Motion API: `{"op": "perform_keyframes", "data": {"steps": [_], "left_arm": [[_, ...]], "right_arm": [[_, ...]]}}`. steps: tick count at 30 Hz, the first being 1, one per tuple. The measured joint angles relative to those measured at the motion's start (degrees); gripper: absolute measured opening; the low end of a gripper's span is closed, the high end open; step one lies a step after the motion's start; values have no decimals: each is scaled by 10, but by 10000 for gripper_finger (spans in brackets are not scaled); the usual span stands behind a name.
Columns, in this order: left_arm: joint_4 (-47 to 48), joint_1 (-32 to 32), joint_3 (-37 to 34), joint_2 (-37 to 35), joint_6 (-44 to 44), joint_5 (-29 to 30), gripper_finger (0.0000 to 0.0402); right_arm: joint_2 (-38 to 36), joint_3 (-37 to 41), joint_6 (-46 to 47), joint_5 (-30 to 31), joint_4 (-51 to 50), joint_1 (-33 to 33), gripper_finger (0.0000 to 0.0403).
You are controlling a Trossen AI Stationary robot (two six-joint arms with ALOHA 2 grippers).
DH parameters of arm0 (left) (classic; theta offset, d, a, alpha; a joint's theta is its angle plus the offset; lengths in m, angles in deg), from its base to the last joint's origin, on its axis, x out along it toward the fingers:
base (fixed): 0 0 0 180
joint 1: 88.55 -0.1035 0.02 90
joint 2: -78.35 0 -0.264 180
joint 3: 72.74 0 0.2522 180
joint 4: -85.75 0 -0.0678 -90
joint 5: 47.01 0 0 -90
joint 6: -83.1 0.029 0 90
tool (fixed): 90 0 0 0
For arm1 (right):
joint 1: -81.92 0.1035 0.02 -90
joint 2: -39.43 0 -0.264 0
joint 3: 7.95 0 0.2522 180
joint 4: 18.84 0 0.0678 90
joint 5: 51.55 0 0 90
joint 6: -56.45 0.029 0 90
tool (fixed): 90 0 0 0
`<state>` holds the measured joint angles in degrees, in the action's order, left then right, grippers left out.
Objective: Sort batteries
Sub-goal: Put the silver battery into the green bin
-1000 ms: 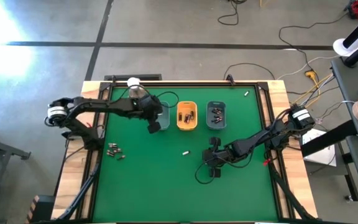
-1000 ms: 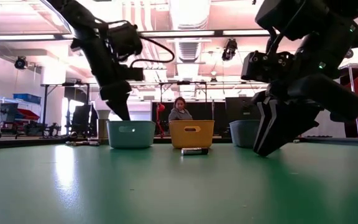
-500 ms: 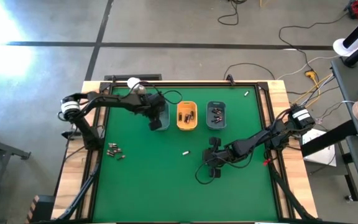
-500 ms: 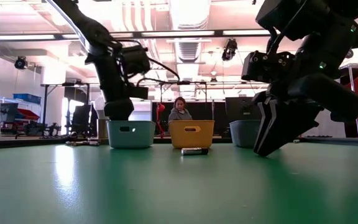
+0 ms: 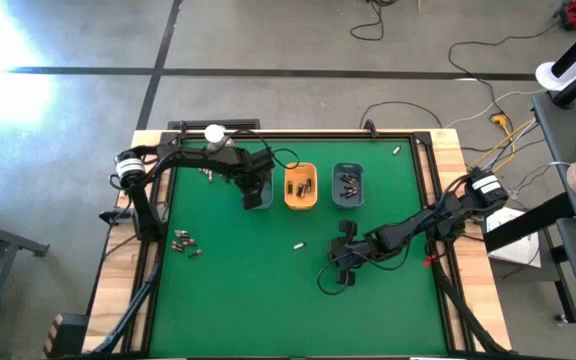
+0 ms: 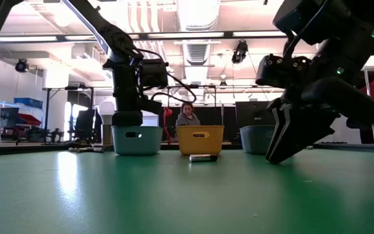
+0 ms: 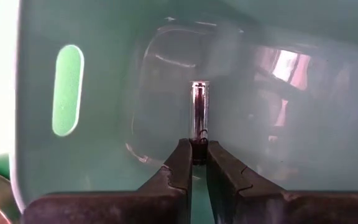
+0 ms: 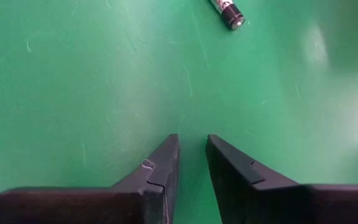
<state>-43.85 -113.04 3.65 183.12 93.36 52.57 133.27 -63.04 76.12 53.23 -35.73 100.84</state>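
Observation:
My left gripper (image 5: pixel 256 190) stands over the left teal tray (image 5: pixel 259 201), pointing down, shut on a dark, shiny battery (image 7: pixel 199 112). In the low view it (image 6: pixel 127 119) reaches the tray's rim (image 6: pixel 137 129). My right gripper (image 5: pixel 343 262) hovers low over the green mat, its fingers (image 8: pixel 166 155) a narrow gap apart, touching nothing. One loose battery (image 5: pixel 296 243) lies on the mat ahead of it (image 8: pixel 229 10). Other batteries lie in a cluster (image 5: pixel 186 241) near the table's left side and in the orange tray (image 5: pixel 300 186) and the right teal tray (image 5: pixel 348 186). My left gripper pinches the battery by its upper end (image 7: pixel 199 140) between the two fingertips (image 7: pixel 180 163). The fingers come from above, pointing down, and lie along the battery. The battery sticks out past the fingertips, roughly upright, over the inside of the left teal tray.
A round metal dome with a white ball (image 5: pixel 213 133) stands at the table's far edge, behind the left tray. A few small batteries (image 5: pixel 206 172) lie near it. A black cable (image 5: pixel 324 282) loops on the mat by my right gripper. A person (image 6: pixel 187 116) sits beyond the table.
My left gripper has moved from the near left corner of the left teal tray toward the table's far right, to a place over the tray. It has tipped from slanting to pointing straight down. It has kept its hold on the battery.

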Motion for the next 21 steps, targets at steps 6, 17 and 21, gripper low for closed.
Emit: {"op": "perform_keyframes", "data": {"steps": [6, 17, 21], "left_arm": [[0, 0, 9, -7, -5, 1, 22], [45, 1, 50, -7, -25, 3, 140], [92, 6, 78, -15, -64, 4, 162]], "right_arm": [[0, 3, 7, 4, 3, 7, 97], [1, 4, 3, 4, 10, 15, 117], [1, 4, 3, 2, 11, 16, 121]]}}
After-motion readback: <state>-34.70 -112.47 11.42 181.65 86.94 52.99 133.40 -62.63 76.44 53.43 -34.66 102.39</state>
